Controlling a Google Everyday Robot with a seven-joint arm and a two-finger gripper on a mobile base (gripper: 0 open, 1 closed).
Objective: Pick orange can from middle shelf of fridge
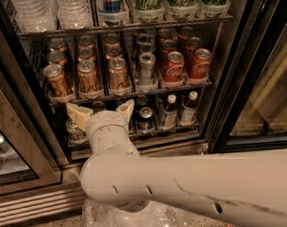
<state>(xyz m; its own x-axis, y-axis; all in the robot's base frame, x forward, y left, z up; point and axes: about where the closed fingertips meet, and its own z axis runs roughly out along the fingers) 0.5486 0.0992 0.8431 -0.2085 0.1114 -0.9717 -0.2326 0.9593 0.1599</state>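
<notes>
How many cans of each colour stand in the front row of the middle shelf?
orange cans: 3
slim silver can: 1
red cans: 2
Total: 6
The hand is open, just below the middle shelf.

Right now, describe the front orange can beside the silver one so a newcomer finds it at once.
In the fridge, find the middle shelf, the rack of cans just above the open gripper. Take the orange can at the front of the third lane from the left. Unlike the other front orange ones, it stands directly left of the slim silver can.
</notes>
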